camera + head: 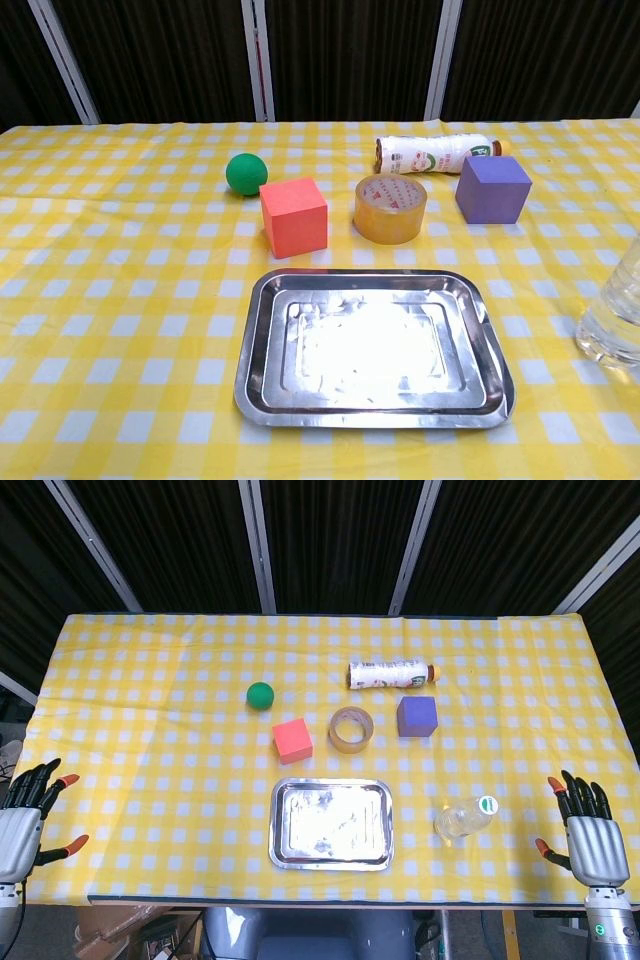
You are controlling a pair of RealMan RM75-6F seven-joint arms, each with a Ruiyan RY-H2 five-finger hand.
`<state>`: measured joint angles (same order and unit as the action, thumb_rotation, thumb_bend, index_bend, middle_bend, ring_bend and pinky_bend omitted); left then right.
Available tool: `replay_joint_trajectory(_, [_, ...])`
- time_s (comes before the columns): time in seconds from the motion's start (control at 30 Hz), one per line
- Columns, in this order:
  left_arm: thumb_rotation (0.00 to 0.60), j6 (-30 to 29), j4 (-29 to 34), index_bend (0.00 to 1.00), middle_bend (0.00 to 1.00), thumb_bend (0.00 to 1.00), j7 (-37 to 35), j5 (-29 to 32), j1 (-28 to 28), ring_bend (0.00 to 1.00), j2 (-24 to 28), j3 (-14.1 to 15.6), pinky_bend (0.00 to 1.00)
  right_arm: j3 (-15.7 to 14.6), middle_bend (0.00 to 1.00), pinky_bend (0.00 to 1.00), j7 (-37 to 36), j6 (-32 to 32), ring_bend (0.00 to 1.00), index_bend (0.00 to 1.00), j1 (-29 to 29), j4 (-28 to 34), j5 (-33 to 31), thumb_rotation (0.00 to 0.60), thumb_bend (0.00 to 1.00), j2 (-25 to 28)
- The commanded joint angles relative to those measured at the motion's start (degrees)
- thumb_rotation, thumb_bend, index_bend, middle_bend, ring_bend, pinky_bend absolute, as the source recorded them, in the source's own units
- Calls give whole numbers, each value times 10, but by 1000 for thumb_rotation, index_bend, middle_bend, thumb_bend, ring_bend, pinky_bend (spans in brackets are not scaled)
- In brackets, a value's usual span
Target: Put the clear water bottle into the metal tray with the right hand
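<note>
A clear water bottle [465, 819] is standing upright on the yellow checked tabletop [150, 740] in the lower right of the head view, its white-and-green cap on top, just to the right of the metal tray [331, 823] and apart from it. The chest view is catching only the bottle's lower body at the right edge of the frame. The tray is lying empty at lower centre, its bright floor glaring under the light.

The bottle looks light, thin-walled and smooth, likely to dent under a hard squeeze and to slip or tip if nudged high up; the mid-body, below the shoulder, appears the safest place to wrap it.

The right hand [587, 832] is hovering at the lower right corner, fingers spread and holding nothing, near the bottle but not touching it. The left hand [25, 815] is waiting at the lower left edge, equally spread and empty.

Above the tray, a red cube [292, 740], a tape roll [352, 729] and a purple cube [416, 717] are sitting in a row, with a green ball [260, 695] and a white labelled bottle [392, 674] lying on its side beyond them.
</note>
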<state>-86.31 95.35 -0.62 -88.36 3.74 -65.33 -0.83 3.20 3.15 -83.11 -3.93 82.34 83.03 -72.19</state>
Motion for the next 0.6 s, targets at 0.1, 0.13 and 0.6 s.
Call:
replay_joint_trajectory(0.1, [600, -3, 3, 188, 21, 151, 0, -3, -1, 0, 1, 0, 0, -2, 21, 0, -2, 3, 0, 110, 1, 4, 0, 600, 264, 3])
replay_joint_trajectory(0.13, [600, -5, 4, 188, 21, 151, 0, -4, -1, 0, 2, 1, 0, -2, 21, 0, -2, 3, 0, 110, 1, 5, 1, 600, 263, 3])
replay_joint_trajectory(0.6, [600, -16, 5, 188, 21, 151, -12, -5, -6, 0, 8, -1, 0, -11, 21, 0, -17, 27, 0, 110, -5, 15, 5, 600, 263, 4])
